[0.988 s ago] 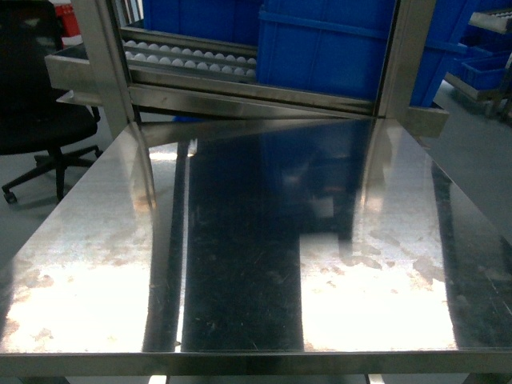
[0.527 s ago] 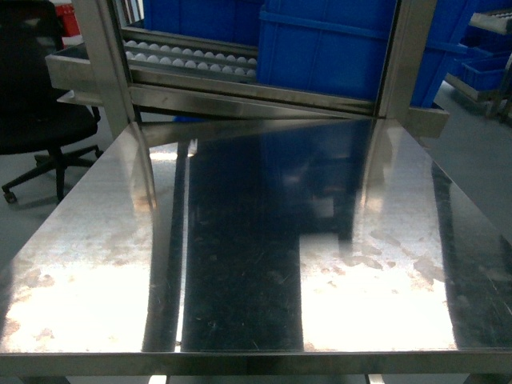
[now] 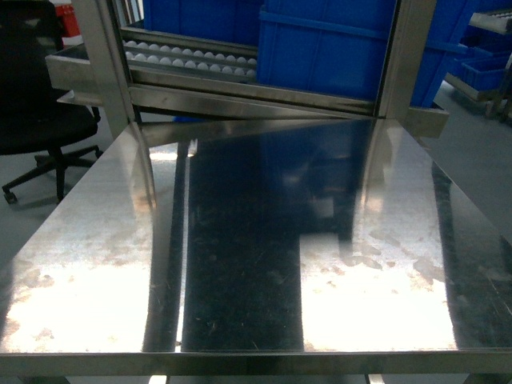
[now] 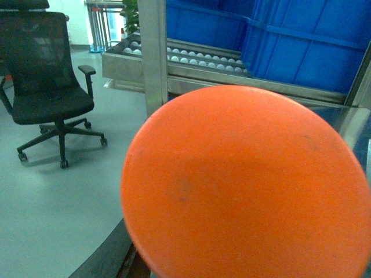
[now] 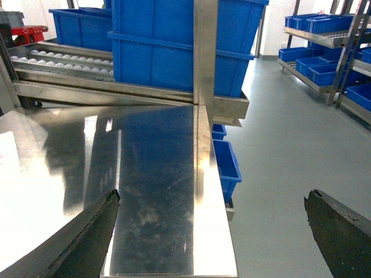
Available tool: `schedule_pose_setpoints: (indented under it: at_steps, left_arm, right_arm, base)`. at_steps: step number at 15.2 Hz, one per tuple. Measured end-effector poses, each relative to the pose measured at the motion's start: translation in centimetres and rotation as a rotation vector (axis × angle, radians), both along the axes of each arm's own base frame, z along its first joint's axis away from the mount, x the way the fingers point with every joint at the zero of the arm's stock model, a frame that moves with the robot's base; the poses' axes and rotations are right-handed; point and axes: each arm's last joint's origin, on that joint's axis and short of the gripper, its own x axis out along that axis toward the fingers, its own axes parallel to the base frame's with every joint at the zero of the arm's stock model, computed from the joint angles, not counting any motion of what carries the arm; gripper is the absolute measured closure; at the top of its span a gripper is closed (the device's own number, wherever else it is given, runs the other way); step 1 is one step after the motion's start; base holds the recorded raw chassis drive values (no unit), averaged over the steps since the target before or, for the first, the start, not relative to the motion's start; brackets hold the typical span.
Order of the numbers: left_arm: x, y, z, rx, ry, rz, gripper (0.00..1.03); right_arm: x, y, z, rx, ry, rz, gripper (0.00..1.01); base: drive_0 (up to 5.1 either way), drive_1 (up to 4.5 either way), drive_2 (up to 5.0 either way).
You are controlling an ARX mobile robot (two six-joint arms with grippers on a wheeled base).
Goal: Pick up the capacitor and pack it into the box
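Steel table (image 3: 240, 264) fills the head view, bare shiny top, nothing on it. No box in any view, but the left gripper holds an orange round thing, likely the capacitor; judged as under way.

At 12 o'clock behind the table: roller rack (image 3: 192, 58) with blue bins (image 3: 320, 48) sitting on it, probably the supply feed. Office chair (image 3: 40, 104) at 10 o'clock, on the floor off the table.

Neither arm shows in the head view, likely parked low at the sides.

Right wrist view: right gripper (image 5: 211, 226) fingers (image 5: 87, 243) spread wide, dark tips at 7 and 4 o'clock, nothing between, hanging over the table's right edge.

Left wrist view: orange disc (image 4: 249, 185) blocks most of the lens; left gripper fingers hidden, most likely closed on the disc.
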Motion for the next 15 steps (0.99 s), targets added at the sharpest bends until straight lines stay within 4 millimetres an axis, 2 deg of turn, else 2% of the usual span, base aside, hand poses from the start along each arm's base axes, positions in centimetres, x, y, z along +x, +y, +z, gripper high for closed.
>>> schedule_pose_setpoints:
  at_steps: [15]
  left_arm:
    - [-3.2, 0.0, 0.7, 0.000, -0.024, 0.000, 0.58]
  right_arm:
    - [0.0, 0.0, 0.0, 0.000, 0.000, 0.000, 0.03]
  base:
    - [0.0, 0.00, 0.0]
